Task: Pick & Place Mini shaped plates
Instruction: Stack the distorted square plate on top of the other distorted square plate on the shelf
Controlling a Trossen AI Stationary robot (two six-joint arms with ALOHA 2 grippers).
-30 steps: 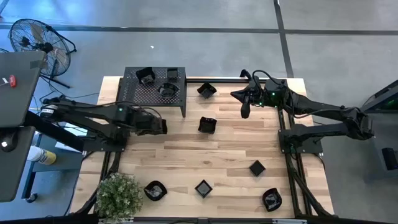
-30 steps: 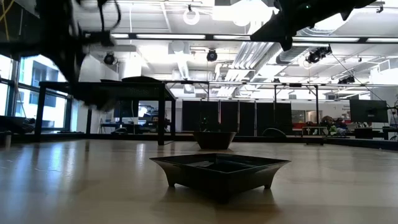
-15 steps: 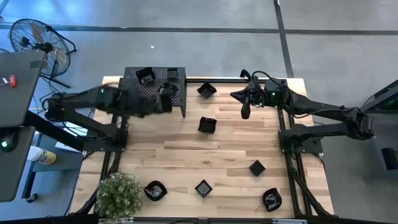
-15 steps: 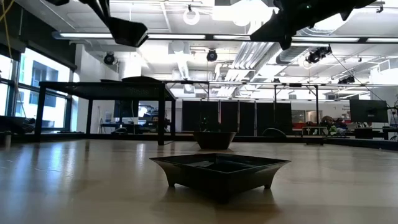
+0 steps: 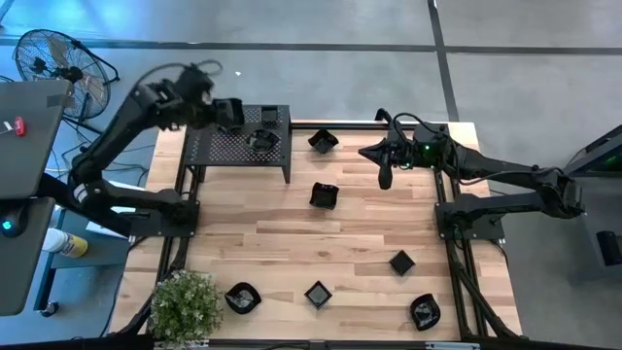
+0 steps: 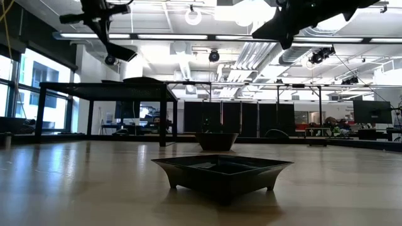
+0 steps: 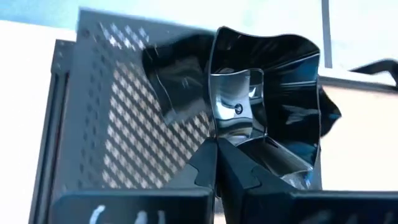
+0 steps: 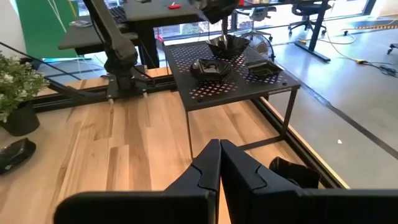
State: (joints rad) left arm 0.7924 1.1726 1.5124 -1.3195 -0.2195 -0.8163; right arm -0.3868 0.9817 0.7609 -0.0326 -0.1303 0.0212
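- Wooden table point(image 5: 321, 248) fills the high view, with a grey floor around it, a fan point(image 5: 53, 60) at the far left corner and a potted plant point(image 5: 183, 306) at the near left edge.
- Black perforated metal shelf point(image 5: 219, 148) stands at the far left of the table; it already bears mini shaped plates point(image 5: 260, 141), and more lie scattered on the wood, among them one point(image 5: 324, 195) near the middle and four point(image 5: 319, 294) along the near side.
- Left arm point(image 5: 126, 122) reaches high from its base, bent up and over toward the far part of the shelf.
- Right arm point(image 5: 505, 180) waits above the table's far right edge, its right gripper point(image 5: 382, 160) pointing mostly forward across the table with the fingers pressed together and nothing between them.
- Left gripper point(image 7: 216, 155) clamps a glossy plate point(image 7: 267, 93) by its rim, tilted nearly on edge above the shelf.
- Doing this step well, I judge, means levelling the plate first, since dropped on edge it would likely roll or clatter.
- Lower it onto a bare patch of the perforated top, clear of the dish point(image 7: 177, 78) seen just beyond it.
- Release only once the base rests flat, then lift straight up so the fingers do not drag it.
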